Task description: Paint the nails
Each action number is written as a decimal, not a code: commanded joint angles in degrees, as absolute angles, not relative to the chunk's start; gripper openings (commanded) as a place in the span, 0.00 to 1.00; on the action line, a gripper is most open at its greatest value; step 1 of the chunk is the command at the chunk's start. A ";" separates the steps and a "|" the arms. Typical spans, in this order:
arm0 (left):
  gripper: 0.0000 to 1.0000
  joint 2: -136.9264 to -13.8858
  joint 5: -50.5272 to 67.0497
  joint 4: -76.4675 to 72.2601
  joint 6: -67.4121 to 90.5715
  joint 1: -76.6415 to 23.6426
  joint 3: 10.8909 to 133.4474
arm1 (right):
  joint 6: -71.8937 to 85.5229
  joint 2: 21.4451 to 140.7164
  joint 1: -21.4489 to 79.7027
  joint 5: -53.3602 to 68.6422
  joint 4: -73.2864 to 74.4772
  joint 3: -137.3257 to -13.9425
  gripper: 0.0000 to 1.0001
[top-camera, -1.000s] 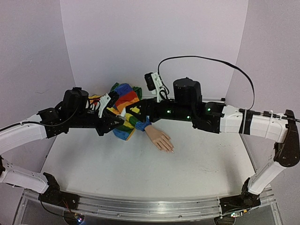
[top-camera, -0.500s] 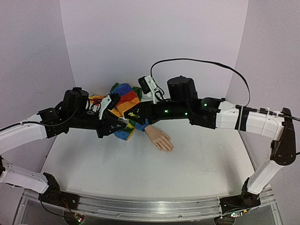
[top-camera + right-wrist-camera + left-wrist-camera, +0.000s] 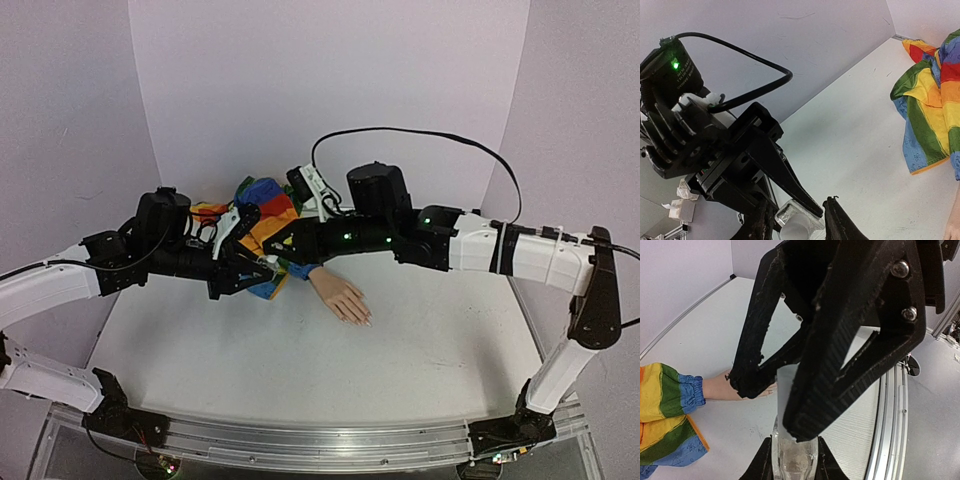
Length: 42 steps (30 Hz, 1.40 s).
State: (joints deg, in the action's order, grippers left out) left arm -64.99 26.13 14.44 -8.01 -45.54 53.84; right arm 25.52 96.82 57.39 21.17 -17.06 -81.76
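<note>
Left end effector (image 3: 794, 467) is squeezing the bottle (image 3: 794, 450). Can't tell if right end effector (image 3: 796, 210) is gripping the cap (image 3: 796, 231); it may slip.

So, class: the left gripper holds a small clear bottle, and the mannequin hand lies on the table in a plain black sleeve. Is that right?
Not quite. The sleeve is rainbow-striped, not plain black; the top external view shows it. The rest stands: the left gripper holds the small clear bottle, and the mannequin hand lies on the table.
</note>
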 commanded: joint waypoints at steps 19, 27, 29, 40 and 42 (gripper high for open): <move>0.72 -66.74 15.31 16.31 -4.90 -45.79 57.64 | 22.60 90.98 57.11 9.87 -16.96 -75.22 0.00; 0.86 -65.84 9.81 16.65 -4.74 -45.79 57.58 | 23.74 89.53 56.61 -17.06 -12.50 -62.83 0.03; 0.85 -65.82 9.36 16.68 -4.75 -45.79 57.52 | 25.36 89.72 55.25 -19.50 -12.25 -59.29 0.00; 0.85 -65.85 9.52 16.96 -4.71 -45.83 57.73 | 38.80 80.53 46.53 -31.54 -10.90 -40.22 0.00; 0.85 -65.93 9.66 16.96 -4.57 -45.79 57.74 | 40.36 78.40 44.88 -31.57 -10.90 -37.46 0.00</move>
State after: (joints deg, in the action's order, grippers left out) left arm -66.92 10.24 17.69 -4.84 -45.91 54.37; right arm 34.68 83.74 47.51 -26.06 -10.81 -40.62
